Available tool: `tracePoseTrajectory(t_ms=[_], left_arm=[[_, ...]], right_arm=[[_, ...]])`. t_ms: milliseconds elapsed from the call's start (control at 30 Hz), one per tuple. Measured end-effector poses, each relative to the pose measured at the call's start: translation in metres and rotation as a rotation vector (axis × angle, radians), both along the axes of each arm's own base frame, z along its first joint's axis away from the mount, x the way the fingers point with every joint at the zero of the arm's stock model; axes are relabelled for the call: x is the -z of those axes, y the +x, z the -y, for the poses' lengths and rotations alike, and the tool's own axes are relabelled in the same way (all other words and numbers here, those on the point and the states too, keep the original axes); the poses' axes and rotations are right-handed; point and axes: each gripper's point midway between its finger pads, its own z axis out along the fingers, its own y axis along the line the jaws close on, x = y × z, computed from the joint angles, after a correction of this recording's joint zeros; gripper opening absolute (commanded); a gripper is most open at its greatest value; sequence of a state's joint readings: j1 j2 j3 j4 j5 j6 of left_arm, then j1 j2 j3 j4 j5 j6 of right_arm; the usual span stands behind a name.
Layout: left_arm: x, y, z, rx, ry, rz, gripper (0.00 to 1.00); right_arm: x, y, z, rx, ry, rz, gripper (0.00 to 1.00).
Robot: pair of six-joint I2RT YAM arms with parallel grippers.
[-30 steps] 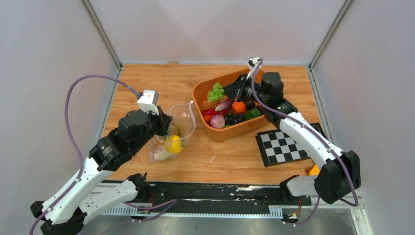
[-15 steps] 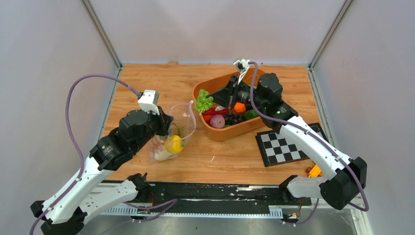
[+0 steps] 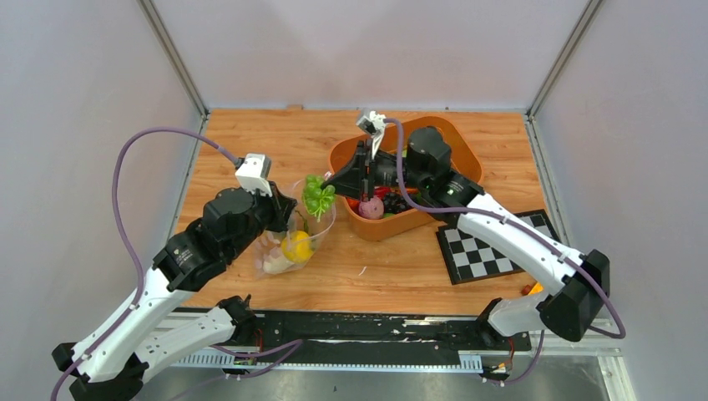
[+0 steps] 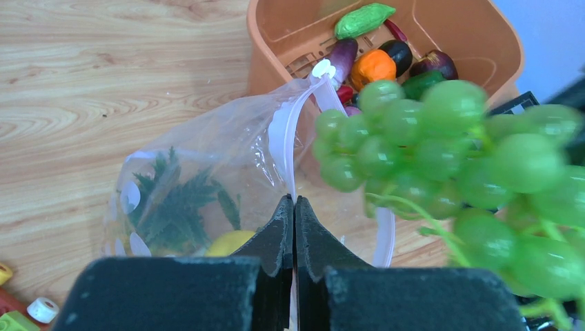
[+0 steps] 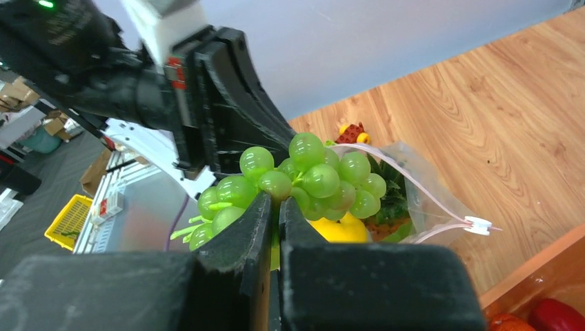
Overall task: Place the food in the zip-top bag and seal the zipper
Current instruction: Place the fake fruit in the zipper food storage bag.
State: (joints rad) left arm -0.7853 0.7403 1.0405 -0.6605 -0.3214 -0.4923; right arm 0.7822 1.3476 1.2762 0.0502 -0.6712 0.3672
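Observation:
The clear zip-top bag (image 3: 280, 251) stands open on the table, and my left gripper (image 4: 294, 200) is shut on its near rim. Its zipper (image 4: 281, 134) curves round the mouth to a white slider (image 4: 323, 67). Inside lie a yellow bell pepper, a white radish (image 3: 271, 263) and pineapple leaves (image 4: 179, 200). My right gripper (image 5: 278, 200) is shut on the stem of a green grape bunch (image 5: 303, 176). The bunch (image 3: 317, 194) hangs just above the bag's far rim. More food, including an orange (image 4: 372, 65) bell pepper, stays in the orange tub (image 3: 392, 227).
A black-and-white checkered board (image 3: 488, 242) lies right of the tub. Small yellow-red toy blocks (image 3: 534, 291) sit at the near right edge, and others (image 4: 14, 303) lie by the bag's left side. Grey walls enclose the table on three sides.
My right arm has carried the green grapes out of the tub and leftward to the bag's mouth. The left arm and the bag have stayed still.

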Motion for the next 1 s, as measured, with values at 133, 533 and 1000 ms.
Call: tracePoseTrajectory(t_ms=[133, 533, 1000], left_arm=[[-0.001, -0.001, -0.001, 0.0, -0.004, 0.003, 0.01], [-0.002, -0.001, -0.001, 0.0, -0.006, 0.007, 0.01], [-0.008, -0.002, -0.003, -0.005, -0.024, 0.026, 0.02]], right_arm=[[0.026, 0.012, -0.011, 0.003, -0.064, -0.018, 0.0], [0.083, 0.018, -0.037, 0.091, -0.296, 0.086, 0.04], [0.086, 0.034, -0.042, 0.215, -0.356, 0.243, 0.56]])
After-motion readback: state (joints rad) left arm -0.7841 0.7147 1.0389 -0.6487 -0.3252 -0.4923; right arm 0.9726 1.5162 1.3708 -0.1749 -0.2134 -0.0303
